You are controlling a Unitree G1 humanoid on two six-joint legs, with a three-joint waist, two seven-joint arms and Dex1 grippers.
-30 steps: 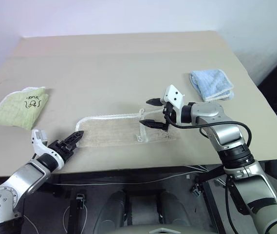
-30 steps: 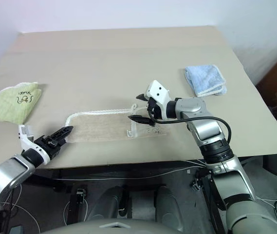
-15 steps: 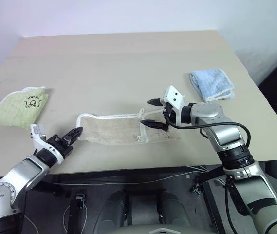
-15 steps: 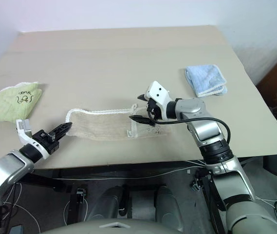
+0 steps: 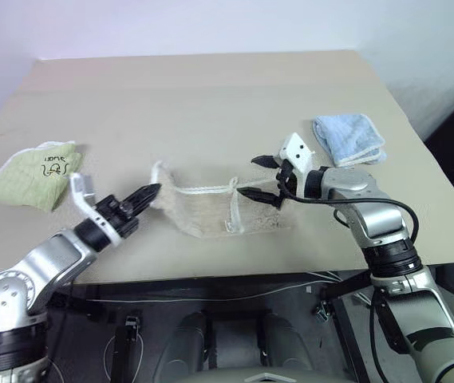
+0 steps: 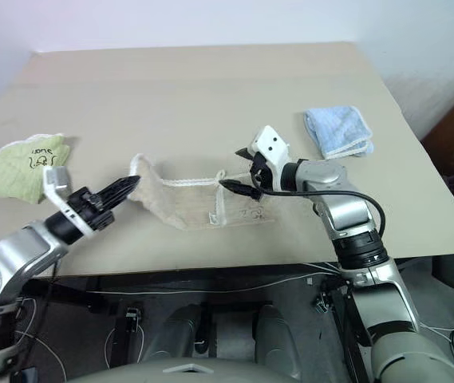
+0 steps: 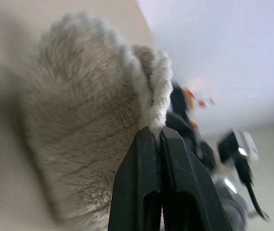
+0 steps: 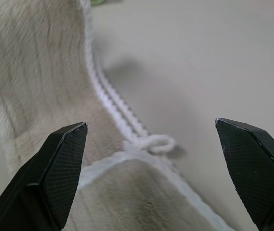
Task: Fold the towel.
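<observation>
Left tool (image 5: pixel 153 191) pinching towel (image 5: pixel 211 211) edge

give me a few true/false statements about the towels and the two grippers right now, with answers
1. The left gripper is shut on the beige towel. True.
2. The right gripper's fingers are closed on the beige towel. False: they stand wide open above its right end, gripping nothing.
3. The blue towel lies folded on the table to the robot's right. True.
4. The green towel lies on top of the beige towel. False: it lies apart, near the table's left edge.
5. The beige towel lies flat along its whole length. False: its left end is raised off the table.
</observation>
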